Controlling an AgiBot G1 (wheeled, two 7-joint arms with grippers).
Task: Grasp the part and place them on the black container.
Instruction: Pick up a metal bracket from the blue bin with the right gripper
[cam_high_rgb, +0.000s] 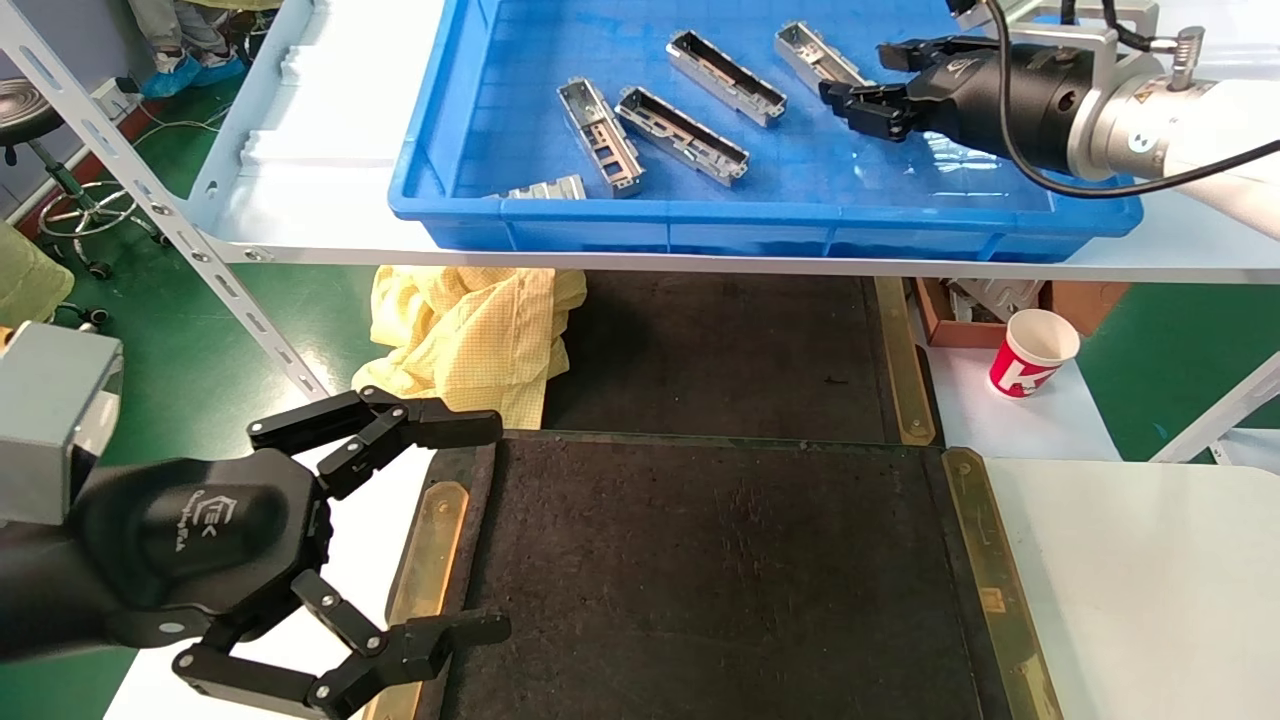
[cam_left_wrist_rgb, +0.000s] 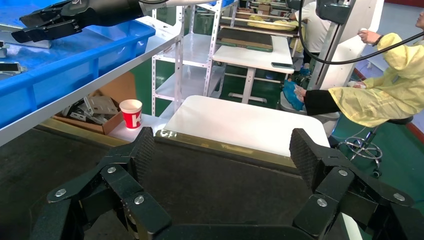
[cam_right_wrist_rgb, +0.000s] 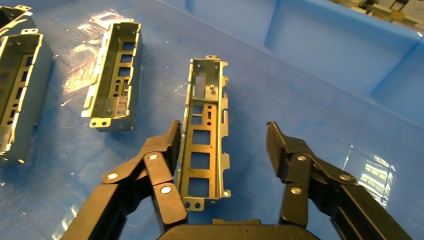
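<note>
Black container (cam_high_rgb: 720, 580): at 6 o'clock in head view, no parts on it. Blue bin (cam_high_rgb: 620, 215): at 12 o'clock on the upper shelf, holds the parts. Left hand (cam_high_rgb: 480, 530): wide open, empty, parked at container's 9 o'clock edge. Right hand (cam_right_wrist_rgb: 222, 145): open, inside bin, straddling target part (cam_right_wrist_rgb: 206, 125) w/o gripping; one finger (cam_right_wrist_rgb: 167, 150) is touching or just beside its wall, the other is apart.

Risk: off-centre closure. Near finger pushes first, part may skew, slide or slip on lift.

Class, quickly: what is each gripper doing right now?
Left gripper: open, empty, at the black container's edge.
Right gripper: open around a part in the blue bin, not gripping.
</note>
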